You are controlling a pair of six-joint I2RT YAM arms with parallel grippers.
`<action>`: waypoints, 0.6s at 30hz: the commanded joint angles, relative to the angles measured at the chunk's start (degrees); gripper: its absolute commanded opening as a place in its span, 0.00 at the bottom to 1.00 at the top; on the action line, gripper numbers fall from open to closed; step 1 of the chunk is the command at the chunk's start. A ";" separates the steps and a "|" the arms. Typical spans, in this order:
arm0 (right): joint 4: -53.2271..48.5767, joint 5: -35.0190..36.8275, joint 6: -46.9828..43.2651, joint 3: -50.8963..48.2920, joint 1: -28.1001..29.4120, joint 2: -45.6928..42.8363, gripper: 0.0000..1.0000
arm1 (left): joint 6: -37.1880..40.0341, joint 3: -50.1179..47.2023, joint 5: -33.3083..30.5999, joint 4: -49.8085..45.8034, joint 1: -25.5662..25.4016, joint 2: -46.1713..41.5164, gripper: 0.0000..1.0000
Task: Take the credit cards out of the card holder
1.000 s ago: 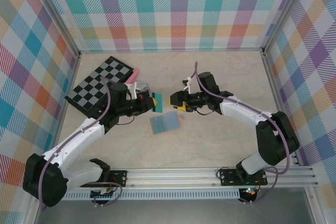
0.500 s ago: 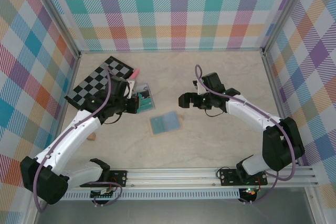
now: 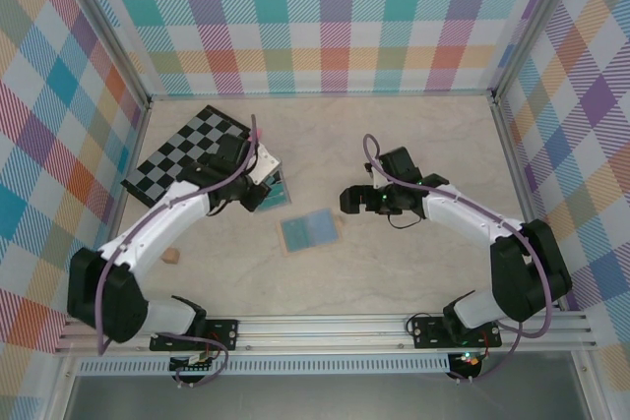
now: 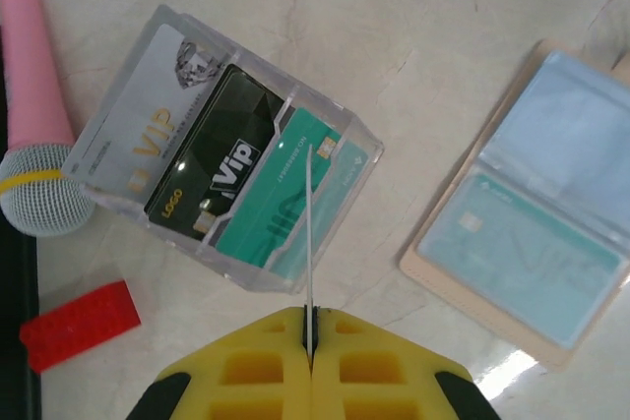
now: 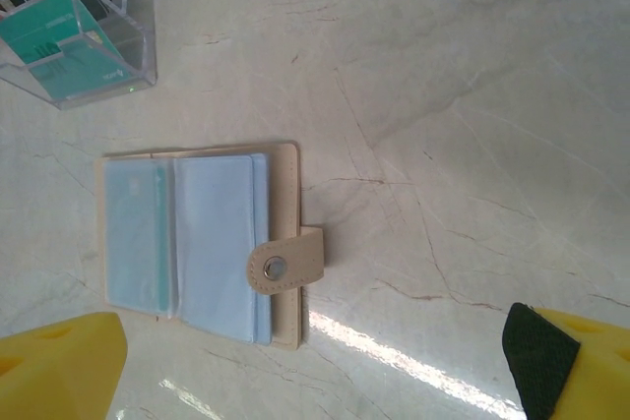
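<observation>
1. Left pincer (image 4: 310,320): yellow jaws pressed together on a thin card (image 4: 308,233), which is seen edge-on, so its face cannot be read.
2. The card hangs over a clear acrylic box (image 4: 162,22) that already holds a silver "VIP" card (image 4: 148,130), a black "Vip" card (image 4: 221,159) and a teal card (image 4: 266,209). Judgement: the card is held upright, edge first, so it can slide into the box beside the teal one. The box looks like the drop-off point.
3. The tan folding card holder with light-blue inner panels (image 5: 197,243) lies open and flat on the marble-patterned bench (image 5: 443,95), its snap tab (image 5: 285,265) sticking out to one side. Lying open, both pockets face up for a pull from above.
4. The left wrist view shows a pale teal card (image 4: 536,263) inside one pocket, so the task is judged unfinished.
5. Right pincer (image 5: 310,371): jaws spread wide, nothing between them, hovering above the bench.
6. In the top view the card holder lies between the two arms, near both pincers but touching neither. It is off-centre in the right wrist view, closer to one finger than to the gap between the jaws.
</observation>
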 commanded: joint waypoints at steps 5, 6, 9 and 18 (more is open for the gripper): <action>3.52 -1.95 -1.17 -1.93 -0.41 -1.46 1.00 | 22.86 13.04 10.39 -9.34 3.68 12.08 0.00; 3.73 -2.31 -1.18 -1.89 -0.41 -1.37 1.00 | 24.74 14.07 10.72 -10.30 3.84 13.28 0.00; 3.71 -2.11 -1.16 -1.85 -0.39 -0.85 1.00 | 28.41 17.17 10.56 -12.59 4.12 17.17 0.00; 1.69 0.72 -1.26 -0.97 -0.40 -0.27 1.00 | 30.37 20.87 8.91 -14.29 5.77 24.34 0.00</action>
